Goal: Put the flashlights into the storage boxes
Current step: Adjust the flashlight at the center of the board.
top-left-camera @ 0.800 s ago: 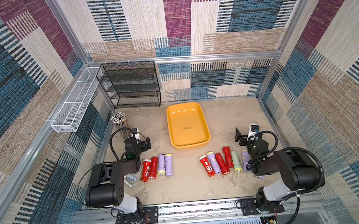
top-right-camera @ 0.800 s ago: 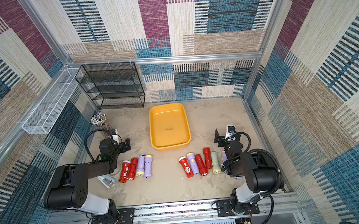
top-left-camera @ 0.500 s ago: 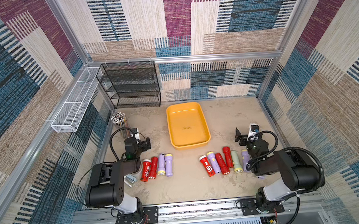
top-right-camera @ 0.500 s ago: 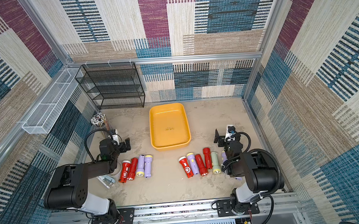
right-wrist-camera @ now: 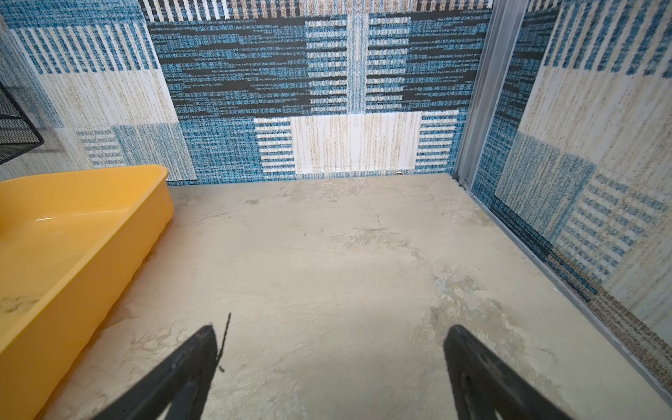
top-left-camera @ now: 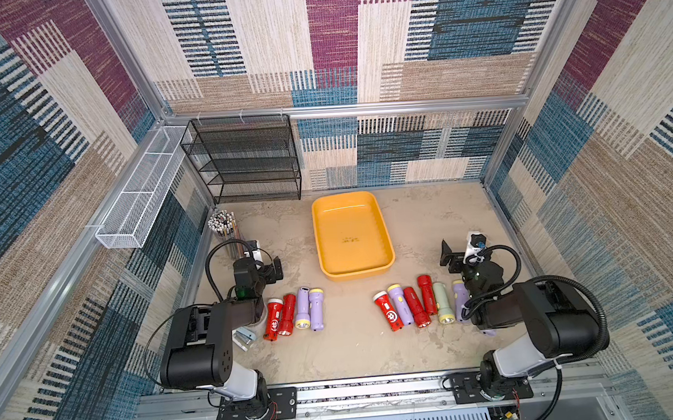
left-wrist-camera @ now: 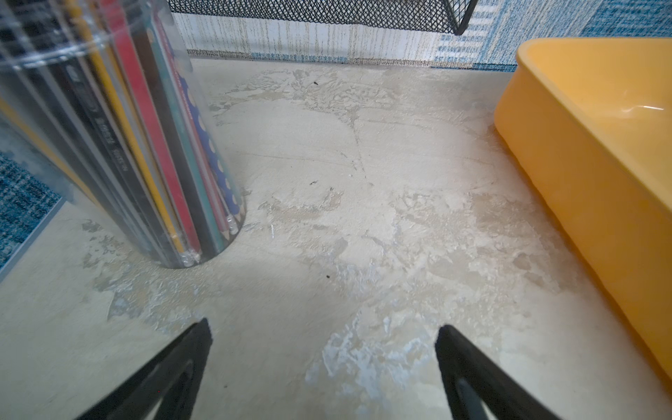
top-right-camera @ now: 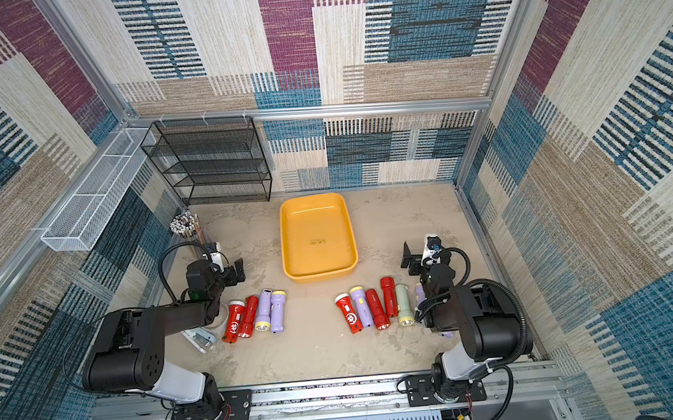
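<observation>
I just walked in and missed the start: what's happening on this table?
Nothing is being handled yet. The left gripper and right gripper both hover open and empty over the table. The flashlights lie in two rows, four on the robot's left and at least six on its right. The yellow tray between them holds none.

A lab robot test cell: an aluminium-profile frame (top-left-camera: 345, 109) encloses walls of striped blue, maroon and beige woven panels (top-left-camera: 334, 41); behind the left claw (top-left-camera: 275, 268) and right claw (top-left-camera: 451, 257), two black-and-white arms (top-left-camera: 199, 344) bolt to a slotted metal rail (top-left-camera: 376, 390) edging the mottled beige counter (top-left-camera: 354, 348).
</observation>
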`<act>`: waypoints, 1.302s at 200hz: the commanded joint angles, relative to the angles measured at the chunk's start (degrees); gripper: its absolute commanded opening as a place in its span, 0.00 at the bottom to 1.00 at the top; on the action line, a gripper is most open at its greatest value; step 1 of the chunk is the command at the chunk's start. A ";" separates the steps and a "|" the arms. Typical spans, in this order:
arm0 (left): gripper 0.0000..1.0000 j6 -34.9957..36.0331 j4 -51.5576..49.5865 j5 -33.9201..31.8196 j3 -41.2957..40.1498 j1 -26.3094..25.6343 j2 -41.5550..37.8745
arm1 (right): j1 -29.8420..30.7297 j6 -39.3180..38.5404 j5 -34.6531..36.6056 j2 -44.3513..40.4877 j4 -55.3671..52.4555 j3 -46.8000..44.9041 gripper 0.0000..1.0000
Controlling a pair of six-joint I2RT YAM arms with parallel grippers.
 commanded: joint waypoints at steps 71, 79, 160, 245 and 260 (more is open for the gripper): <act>1.00 1.05 1.31 0.77 0.26 0.26 -0.01 | -0.03 -0.34 -0.46 0.10 2.13 0.36 1.00; 1.00 0.97 1.28 0.86 0.19 0.23 -0.15 | -0.05 -0.37 -0.51 0.02 2.10 0.31 1.00; 1.00 1.94 0.62 3.32 0.77 0.27 0.25 | -0.05 -0.64 -1.10 -0.17 1.53 0.57 1.00; 1.00 1.51 1.06 7.61 0.60 2.05 0.25 | 1.35 0.52 7.20 -1.74 0.54 0.59 1.00; 0.99 1.50 1.14 7.63 0.39 2.02 0.08 | 1.41 0.56 7.21 -1.88 0.59 0.48 1.00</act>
